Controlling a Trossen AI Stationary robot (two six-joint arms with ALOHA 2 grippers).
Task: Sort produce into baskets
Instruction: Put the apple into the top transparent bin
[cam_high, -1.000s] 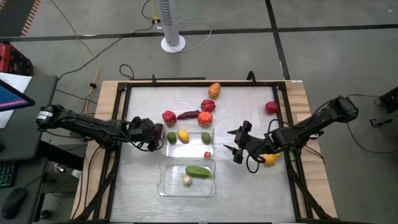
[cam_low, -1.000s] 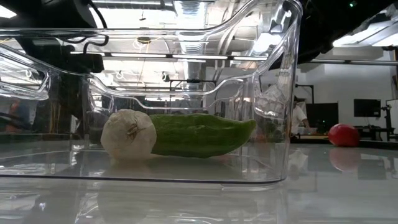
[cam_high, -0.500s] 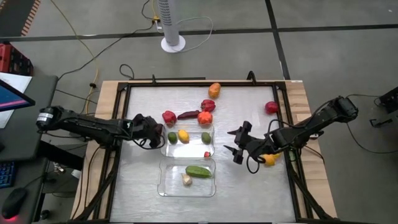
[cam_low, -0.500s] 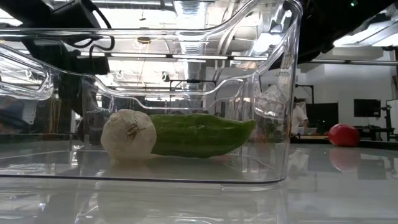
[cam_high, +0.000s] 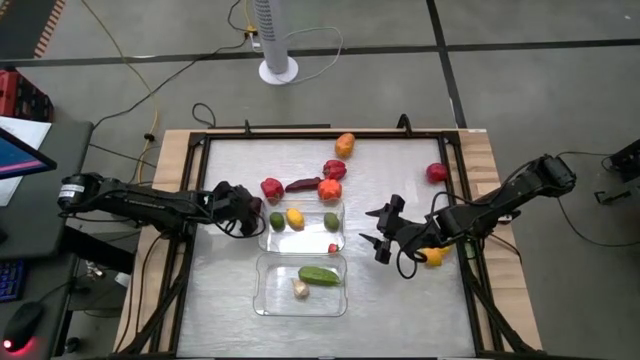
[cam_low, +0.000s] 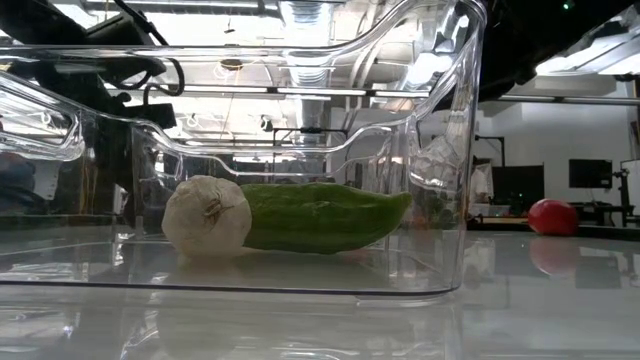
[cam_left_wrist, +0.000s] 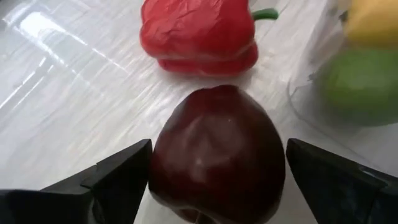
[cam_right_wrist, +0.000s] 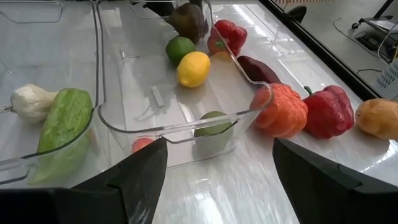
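Note:
My left gripper (cam_high: 248, 208) is closing on a dark red apple (cam_left_wrist: 217, 143) at the left end of the far clear basket (cam_high: 341, 243), next to a red pepper (cam_left_wrist: 199, 34). That basket holds a lime (cam_right_wrist: 180, 46), a lemon (cam_right_wrist: 193, 68), another green piece (cam_right_wrist: 214, 124) and a small red piece (cam_right_wrist: 143, 144). The near basket (cam_low: 440, 150) holds a garlic bulb (cam_low: 207, 215) and a green cucumber (cam_low: 320, 215). My right gripper (cam_high: 378, 230) is open and empty to the right of the baskets. My left gripper has the dark red apple between its two fingers. The fingers (cam_left_wrist: 124, 174) come steeply down from the table's left side. Whether the apple is clear of the table I cannot tell.
Beyond the far basket lie a dark purple pepper (cam_high: 302, 184), an orange-red piece (cam_high: 329, 188), a red pepper (cam_high: 334, 169) and an orange piece (cam_high: 345, 145). A red apple (cam_high: 436, 173) lies at the far right. A yellow-orange piece (cam_high: 433, 257) lies under my right arm.
My left gripper has gone a little toward the table's far edge and begun to close on the dark red apple.

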